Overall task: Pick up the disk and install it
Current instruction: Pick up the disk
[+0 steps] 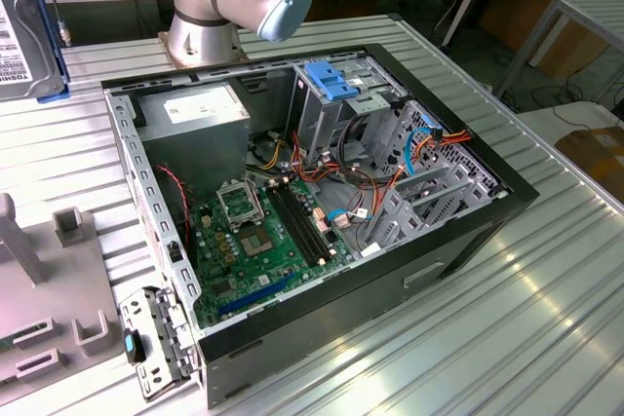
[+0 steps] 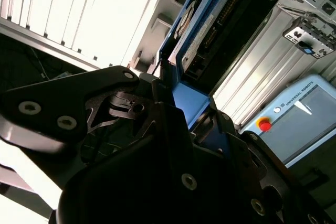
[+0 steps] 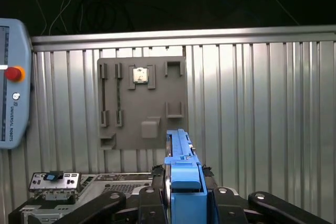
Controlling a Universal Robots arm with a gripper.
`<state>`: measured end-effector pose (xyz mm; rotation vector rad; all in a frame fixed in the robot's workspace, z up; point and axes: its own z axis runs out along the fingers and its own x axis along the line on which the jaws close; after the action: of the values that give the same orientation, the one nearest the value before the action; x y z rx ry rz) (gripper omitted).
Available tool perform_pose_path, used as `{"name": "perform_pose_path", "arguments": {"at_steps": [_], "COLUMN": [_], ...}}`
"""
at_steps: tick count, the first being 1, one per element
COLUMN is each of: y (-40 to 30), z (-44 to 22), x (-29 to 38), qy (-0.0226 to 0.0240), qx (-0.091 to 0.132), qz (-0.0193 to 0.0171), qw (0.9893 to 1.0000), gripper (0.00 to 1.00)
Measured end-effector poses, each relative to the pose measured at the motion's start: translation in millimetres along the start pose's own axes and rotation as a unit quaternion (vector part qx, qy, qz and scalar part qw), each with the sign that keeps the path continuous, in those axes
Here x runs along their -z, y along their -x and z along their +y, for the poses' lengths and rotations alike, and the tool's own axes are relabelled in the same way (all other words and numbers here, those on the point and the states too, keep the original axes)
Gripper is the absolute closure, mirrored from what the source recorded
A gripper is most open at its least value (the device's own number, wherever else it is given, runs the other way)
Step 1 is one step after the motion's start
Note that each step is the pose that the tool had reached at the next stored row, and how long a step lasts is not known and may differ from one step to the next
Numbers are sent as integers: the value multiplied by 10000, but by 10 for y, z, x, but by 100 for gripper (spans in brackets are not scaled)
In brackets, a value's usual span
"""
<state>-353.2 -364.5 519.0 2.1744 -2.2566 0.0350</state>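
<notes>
Gripper (image 3: 184, 190) is closed tight on the disk (image 3: 178, 150), one finger at each side; the disk is held edge-on above the bench (image 3: 262, 129), near its edge on the exterior view's left, apart from the open computer case (image 1: 448, 255)

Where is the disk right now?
The disk sits clamped in the tool, at the exterior view's left edge, left of the open computer case.

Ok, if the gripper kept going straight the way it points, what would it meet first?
Likely the grey fixture plate on the ribbed table: in the first wrist view the disk in the gripper aims at its edge. Depth is unclear; it might be bare table.
</notes>
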Motion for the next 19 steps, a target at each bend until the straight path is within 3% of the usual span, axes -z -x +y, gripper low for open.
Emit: {"name": "perform_pose_path", "arguments": {"at_steps": [9, 19], "y": [6, -26], "z": [-154, -411], "x": [-3, -12], "qy": [0, 0], "qx": [0, 0], "qz": [0, -1], "qw": [10000, 10000], "gripper": [63, 63]}}
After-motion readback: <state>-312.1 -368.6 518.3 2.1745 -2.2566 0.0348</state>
